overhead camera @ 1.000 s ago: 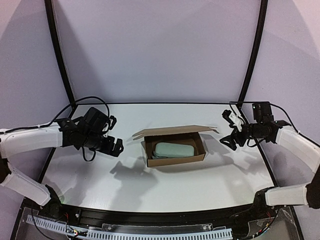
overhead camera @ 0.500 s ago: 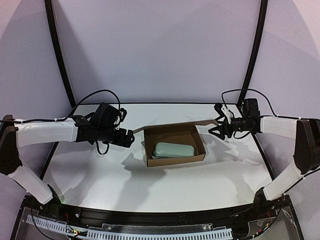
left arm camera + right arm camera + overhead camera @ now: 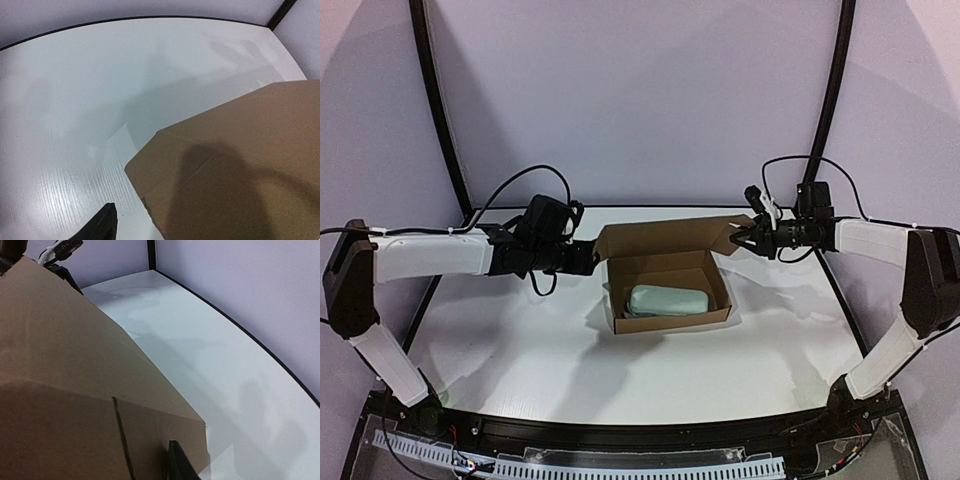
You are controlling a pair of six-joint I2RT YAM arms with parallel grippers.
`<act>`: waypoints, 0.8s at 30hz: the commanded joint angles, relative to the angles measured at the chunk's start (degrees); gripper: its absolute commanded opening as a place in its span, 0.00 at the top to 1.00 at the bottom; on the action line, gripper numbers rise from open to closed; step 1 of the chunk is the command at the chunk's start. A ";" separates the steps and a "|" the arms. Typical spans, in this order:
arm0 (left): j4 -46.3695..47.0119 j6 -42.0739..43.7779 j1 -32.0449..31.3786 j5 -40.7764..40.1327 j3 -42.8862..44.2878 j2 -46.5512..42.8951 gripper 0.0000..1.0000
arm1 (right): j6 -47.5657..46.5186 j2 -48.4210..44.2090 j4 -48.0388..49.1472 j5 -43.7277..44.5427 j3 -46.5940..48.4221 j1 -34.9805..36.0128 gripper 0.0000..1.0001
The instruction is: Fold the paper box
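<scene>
At opposite ends of the paper box [image 3: 665, 238] lid sit left hand [image 3: 591, 257] and right hand [image 3: 739, 238]; I cannot tell their grip.

soft, even light falls from above. the white table [image 3: 520, 350] shows a mild sheen and faint grey shadows. in my left wrist view the box [image 3: 240, 150] looms close and slightly soft, my shadow dark on it.
</scene>
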 commanded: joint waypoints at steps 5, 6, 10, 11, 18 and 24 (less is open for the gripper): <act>0.65 -4.35 -0.32 0.73 5.55 1.60 0.47 | 10.74 -1.72 -2.87 8.39 4.08 4.87 0.97; -0.64 -5.49 -0.32 1.17 6.25 2.04 0.49 | 12.94 -1.89 -2.79 10.08 4.42 5.72 1.00; -6.34 -9.49 -0.55 -0.64 12.47 6.08 0.58 | 22.52 -1.00 -4.18 15.76 6.58 9.59 1.00; -8.51 -11.06 -0.59 -1.39 13.48 6.74 0.63 | 23.86 -0.70 -5.15 19.37 7.17 10.64 1.00; -19.53 -18.64 -1.18 -5.23 23.70 12.45 0.71 | 35.38 -1.99 -5.60 33.66 9.18 16.40 1.00; -20.96 -19.97 -1.44 -6.08 25.00 13.13 0.70 | 42.39 -1.24 -6.35 41.99 10.88 20.13 1.00</act>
